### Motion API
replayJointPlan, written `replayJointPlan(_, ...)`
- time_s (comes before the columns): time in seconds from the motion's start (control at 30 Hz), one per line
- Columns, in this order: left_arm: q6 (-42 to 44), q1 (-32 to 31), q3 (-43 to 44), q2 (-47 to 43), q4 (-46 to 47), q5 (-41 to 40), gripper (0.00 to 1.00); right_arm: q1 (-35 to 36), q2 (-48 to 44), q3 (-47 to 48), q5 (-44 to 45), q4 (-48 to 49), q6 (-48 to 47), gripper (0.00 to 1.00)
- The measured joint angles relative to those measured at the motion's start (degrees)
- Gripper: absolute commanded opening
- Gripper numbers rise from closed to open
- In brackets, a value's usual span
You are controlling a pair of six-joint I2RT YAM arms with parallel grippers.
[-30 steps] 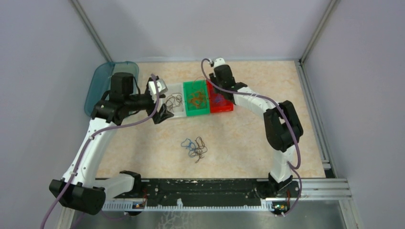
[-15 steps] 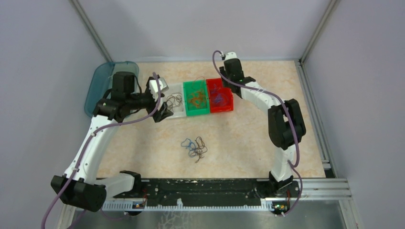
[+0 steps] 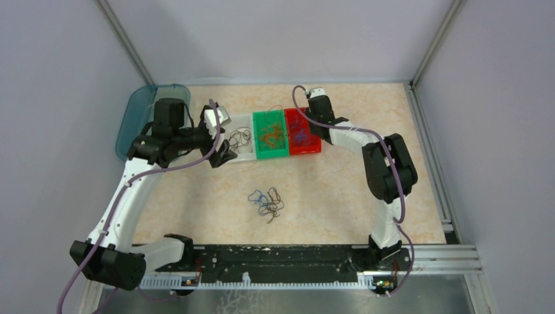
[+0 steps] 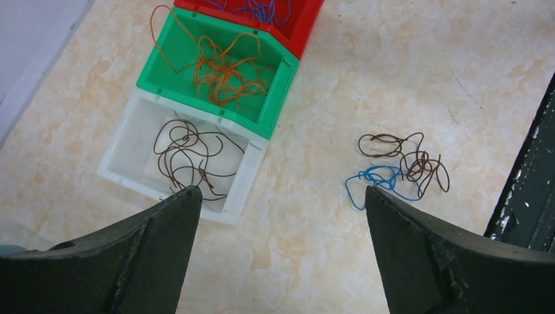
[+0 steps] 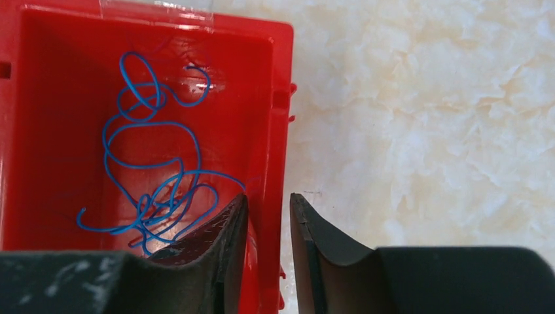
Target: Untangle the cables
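Note:
A loose clump of brown and blue cables lies on the table in front of the bins. Brown cables lie in the white bin, orange ones in the green bin, blue ones in the red bin. My left gripper hangs wide open above the table by the white bin, holding nothing. My right gripper stands astride the red bin's right wall, one finger inside, one outside. Its jaws are narrowly apart, with a slit of table showing beside the outer finger.
A teal see-through cover stands at the back left. The black base rail runs along the near edge. Grey walls close in the table on three sides.
My right arm swung right from above the bins and came down at the red bin's right wall, its jaws narrowing. The left arm barely moved.

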Motion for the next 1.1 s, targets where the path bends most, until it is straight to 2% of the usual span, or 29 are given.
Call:
replayJointPlan(0.17, 0.0, 0.0, 0.0, 0.0, 0.0, 0.0, 1.0, -0.1, -0.6, -3.8, -1.0, 3.6, 0.9, 0.13)
replayJointPlan(0.3, 0.0, 0.0, 0.0, 0.0, 0.0, 0.0, 1.0, -0.4, -3.3, -8.1, -2.4, 5.8, 3.3, 0.1)
replayJointPlan(0.53, 0.0, 0.1, 0.0, -0.1, 0.0, 0.0, 1.0, -0.4, -10.2, -17.8, -2.1, 9.3, 6.4, 0.11)
replayJointPlan(0.6, 0.0, 0.1, 0.0, -0.2, 0.0, 0.1, 1.0, -0.4, -12.0, -20.0, -2.1, 9.7, 6.6, 0.15)
replayJointPlan(0.67, 0.0, 0.1, 0.0, -0.6, 0.0, 0.1, 1.0, -0.4, -12.9, -21.0, -2.0, 9.6, 6.6, 0.33)
replayJointPlan(0.7, 0.0, 0.1, 0.0, -0.8, 0.0, 0.1, 1.0, -0.4, -13.0, -21.0, -2.0, 9.3, 6.5, 0.39)
replayJointPlan(0.8, 0.0, 0.1, 0.0, -1.4, 0.0, 0.1, 1.0, -0.3, -13.2, -20.9, -1.2, 7.1, 5.9, 0.47)
replayJointPlan(0.97, 0.3, 0.1, -0.2, -1.9, 0.0, 0.0, 1.0, 1.7, -18.4, -20.9, 2.1, 2.8, 5.0, 0.52)
replayJointPlan(1.1, 0.4, 0.1, -0.8, -2.1, 0.0, -0.3, 1.0, 8.1, -27.0, -20.9, 3.9, 2.4, 4.3, 0.53)
